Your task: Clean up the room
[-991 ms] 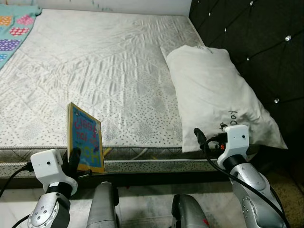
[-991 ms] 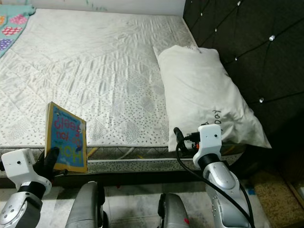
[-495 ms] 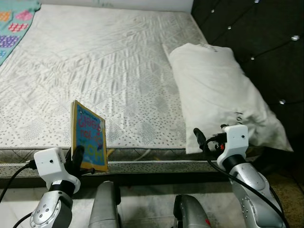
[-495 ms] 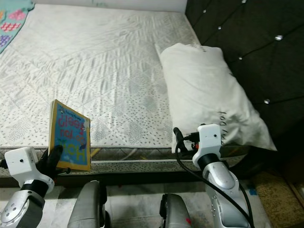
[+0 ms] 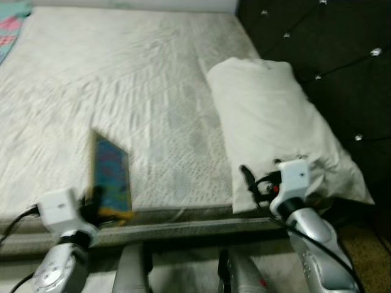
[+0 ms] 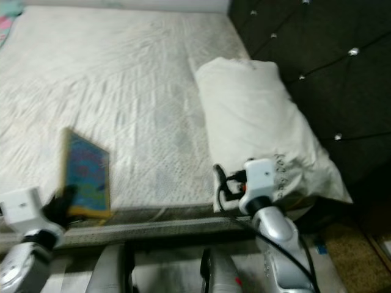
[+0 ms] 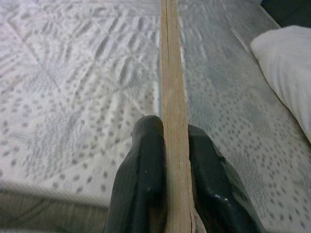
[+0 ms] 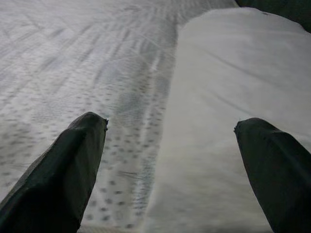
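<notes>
A blurred view of a bed [image 5: 122,73] with a pale quilted mattress. The left gripper [image 7: 174,145] holds a thin blue book [image 5: 112,177] upright above the mattress's near edge, its jaws closed on the book's lower edge, one black finger pressed against each cover. The right gripper [image 8: 170,165] hovers with jaws spread wide, empty, over the near end of a white pillow [image 5: 269,122] lying beside the dark tufted headboard [image 5: 330,55].

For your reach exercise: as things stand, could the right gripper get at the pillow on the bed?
Probably yes. The right gripper is open and points at the pillow close ahead, with nothing between them. The left gripper is busy holding the book.
</notes>
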Controlling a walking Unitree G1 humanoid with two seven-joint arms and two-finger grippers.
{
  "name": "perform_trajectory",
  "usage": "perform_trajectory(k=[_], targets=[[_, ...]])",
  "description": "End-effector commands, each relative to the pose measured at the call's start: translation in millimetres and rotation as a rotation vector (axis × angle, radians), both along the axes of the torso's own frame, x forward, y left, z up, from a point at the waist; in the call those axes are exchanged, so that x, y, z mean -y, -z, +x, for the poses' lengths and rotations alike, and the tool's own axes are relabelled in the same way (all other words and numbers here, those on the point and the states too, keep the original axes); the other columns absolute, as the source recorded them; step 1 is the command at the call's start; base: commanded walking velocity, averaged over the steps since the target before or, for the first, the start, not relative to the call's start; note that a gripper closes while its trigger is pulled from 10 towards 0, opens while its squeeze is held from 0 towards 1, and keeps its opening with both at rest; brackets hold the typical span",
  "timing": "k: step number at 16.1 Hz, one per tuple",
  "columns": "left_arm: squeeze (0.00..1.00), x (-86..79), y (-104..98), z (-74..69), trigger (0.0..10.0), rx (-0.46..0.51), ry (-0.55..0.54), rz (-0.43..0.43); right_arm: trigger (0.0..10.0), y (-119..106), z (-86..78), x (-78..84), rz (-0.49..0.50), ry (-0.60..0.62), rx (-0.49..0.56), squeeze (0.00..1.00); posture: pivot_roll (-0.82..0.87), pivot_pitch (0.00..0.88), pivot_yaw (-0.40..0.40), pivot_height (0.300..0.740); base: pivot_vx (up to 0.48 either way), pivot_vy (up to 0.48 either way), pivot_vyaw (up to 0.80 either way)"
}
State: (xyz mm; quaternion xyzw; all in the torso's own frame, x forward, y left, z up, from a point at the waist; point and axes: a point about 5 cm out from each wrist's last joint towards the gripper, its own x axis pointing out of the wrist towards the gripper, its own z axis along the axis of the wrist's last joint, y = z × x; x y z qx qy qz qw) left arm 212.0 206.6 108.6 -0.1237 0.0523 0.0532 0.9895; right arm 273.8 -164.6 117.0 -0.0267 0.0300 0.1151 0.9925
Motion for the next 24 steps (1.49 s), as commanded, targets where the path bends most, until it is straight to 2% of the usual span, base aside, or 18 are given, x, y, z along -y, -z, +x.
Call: perform_trajectory(k=[1, 7, 11, 16, 18, 19, 20, 22, 24], targets=[[0.0, 10.7, -2, 1.8, 10.0, 0.017, 0.03, -0.029, 10.0, 2, -2.6, 11.8, -0.016, 0.038, -0.009, 0.0, -0.02, 0.147, -0.052, 0.588, 0.0, 0.0, 0.0], [0.0, 9.8, 1, 7.4, 10.0, 0.008, 0.025, -0.034, 10.0, 3, -2.4, 11.8, -0.009, 0.033, -0.008, 0.0, -0.03, 0.147, -0.06, 0.583, 0.0, 0.0, 0.0], [0.0, 11.7, -3, 17.0, 10.0, 0.026, 0.027, -0.033, 10.0, 1, -2.4, 9.7, -0.006, 0.023, -0.001, 0.0, -0.03, 0.145, -0.062, 0.534, 0.0, 0.0, 0.0], [0.0, 6.1, -5, 20.9, 10.0, 0.039, -0.021, -0.018, 10.0, 3, -1.6, 13.8, -0.026, 0.035, -0.004, 0.0, -0.03, 0.144, -0.064, 0.534, 0.0, 0.0, 0.0], [0.0, 7.3, -10, 29.7, 10.0, 0.077, 0.014, -0.068, 10.0, 3, -1.3, 14.9, -0.032, 0.037, -0.003, 0.0, -0.04, 0.142, -0.069, 0.534, 0.0, 0.0, 0.0], [0.0, 10.9, -12, 37.7, 10.0, 0.094, 0.067, -0.096, 10.0, 3, -1.6, 15.1, -0.036, 0.036, -0.002, 0.0, -0.04, 0.143, -0.074, 0.534, 0.0, 0.0, 0.0], [0.0, 8.9, -15, 48.4, 10.0, 0.11, 0.06, -0.119, 10.0, 3, -2.9, 15.2, -0.043, 0.033, -0.002, 0.0, -0.05, 0.144, -0.075, 0.534, 0.0, 0.0, 0.0], [0.0, 9.2, -21, 61.1, 10.0, 0.137, 0.082, -0.135, 10.0, 2, -5.5, 18.8, -0.055, 0.04, -0.002, 0.0, -0.07, 0.146, -0.076, 0.534, 0.0, 0.0, 0.0], [0.0, 12.3, -22, 73.3, 10.0, 0.125, 0.127, -0.163, 10.0, 2, -8.2, 23.9, -0.069, 0.053, -0.006, 0.0, -0.07, 0.148, -0.078, 0.534, 0.0, 0.0, 0.0]])
